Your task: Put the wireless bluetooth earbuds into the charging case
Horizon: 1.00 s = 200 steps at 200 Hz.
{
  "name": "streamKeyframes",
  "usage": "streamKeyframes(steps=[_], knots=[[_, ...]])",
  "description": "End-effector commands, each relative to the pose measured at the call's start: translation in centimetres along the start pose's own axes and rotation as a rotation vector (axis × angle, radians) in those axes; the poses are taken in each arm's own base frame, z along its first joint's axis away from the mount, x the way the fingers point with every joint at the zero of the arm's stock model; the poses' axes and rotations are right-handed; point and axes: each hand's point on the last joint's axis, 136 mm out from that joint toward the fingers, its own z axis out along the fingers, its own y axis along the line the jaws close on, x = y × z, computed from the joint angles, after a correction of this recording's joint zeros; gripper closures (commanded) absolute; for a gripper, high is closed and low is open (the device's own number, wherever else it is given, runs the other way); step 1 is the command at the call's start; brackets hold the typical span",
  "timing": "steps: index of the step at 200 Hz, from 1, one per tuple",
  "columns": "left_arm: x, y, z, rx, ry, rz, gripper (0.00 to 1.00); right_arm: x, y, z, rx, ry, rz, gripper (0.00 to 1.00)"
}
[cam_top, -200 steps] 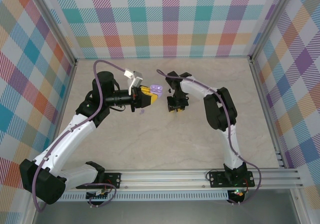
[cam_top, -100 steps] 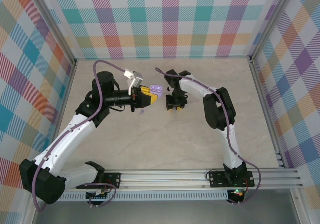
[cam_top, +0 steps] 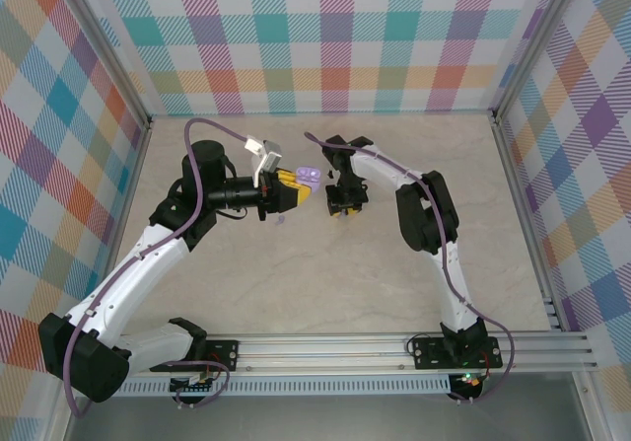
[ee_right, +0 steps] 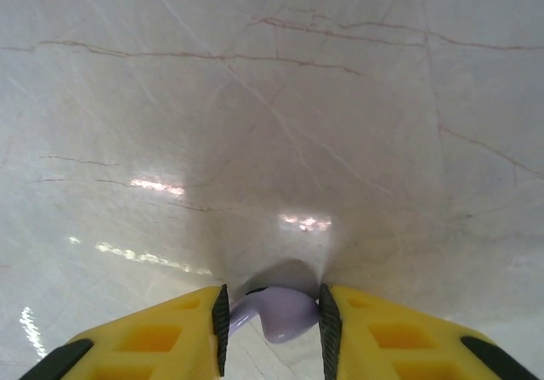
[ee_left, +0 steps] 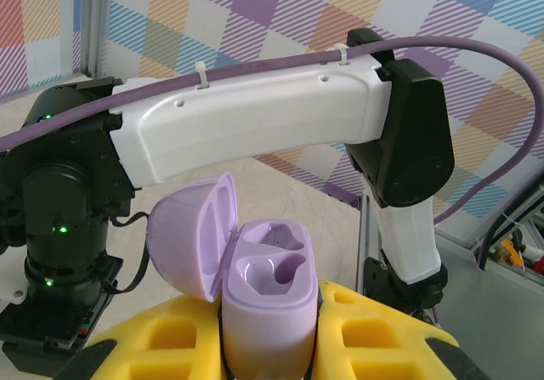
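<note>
We see the lilac charging case (ee_left: 268, 312) clamped upright between the yellow jaws, its lid (ee_left: 191, 235) swung open leftward, both wells empty, with the other arm's white link (ee_left: 255, 121) and purple cable (ee_left: 280, 57) crossing behind above the pale worktop (ee_left: 297, 193).

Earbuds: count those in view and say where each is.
2. One lilac earbud sits between the right gripper's jaws; another lies on the table near the left gripper, which holds the open, empty case. More may be hidden.

A lab cell: plaid walls (cam_top: 325, 36), aluminium rails (cam_top: 394, 346).
</note>
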Motion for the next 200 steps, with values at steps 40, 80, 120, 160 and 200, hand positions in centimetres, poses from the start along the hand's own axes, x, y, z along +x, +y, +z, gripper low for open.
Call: streamKeyframes(steps=[40, 80, 120, 160, 200], knots=[[0.3, 0.0, -0.3, -0.003, 0.006, 0.001, 0.9, 0.7, -0.7, 0.0, 0.076, 0.02, -0.058, 0.72], [0.4, 0.1, -0.3, -0.007, 0.007, -0.001, 0.9, 0.9, -1.0, -0.4, 0.092, 0.012, -0.085, 0.72], [0.3, 0.1, -0.2, -0.004, 0.005, 0.0, 0.9, 1.4, -0.6, -1.3, 0.071, -0.005, -0.073, 0.63], [0.3, 0.0, -0.3, -0.003, 0.005, 0.001, 0.9, 1.7, -0.8, -1.2, 0.082, 0.0, -0.024, 0.63], [0.4, 0.0, -0.3, -0.003, 0.007, -0.001, 0.9, 1.8, -0.6, -0.4, 0.071, 0.017, 0.038, 0.67]])
